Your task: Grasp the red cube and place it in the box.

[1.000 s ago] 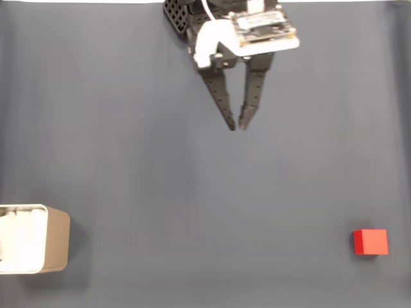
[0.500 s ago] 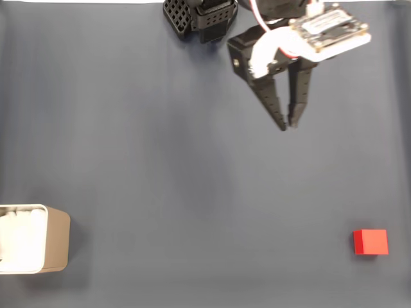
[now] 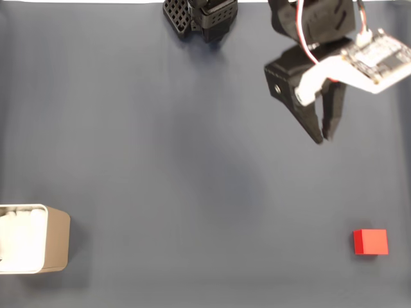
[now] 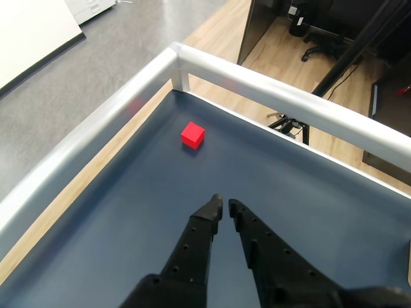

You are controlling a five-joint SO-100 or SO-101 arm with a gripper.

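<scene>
The gripper is hanging with fingers nearly together (gripping nothing) above the mat, while the cube is sitting well apart from the box in the fixed view.

red cube: flat on mat, lower right | box: beige, upright, lower left edge

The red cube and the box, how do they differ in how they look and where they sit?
The red cube is solid and bright red; the box is an open beige container with a white interior. The cube is smaller than the box. In the fixed view the cube sits at the lower right, while the box sits at the lower left, cut off by the frame edge. Both rest on the dark blue table, apart from the claw.
</scene>
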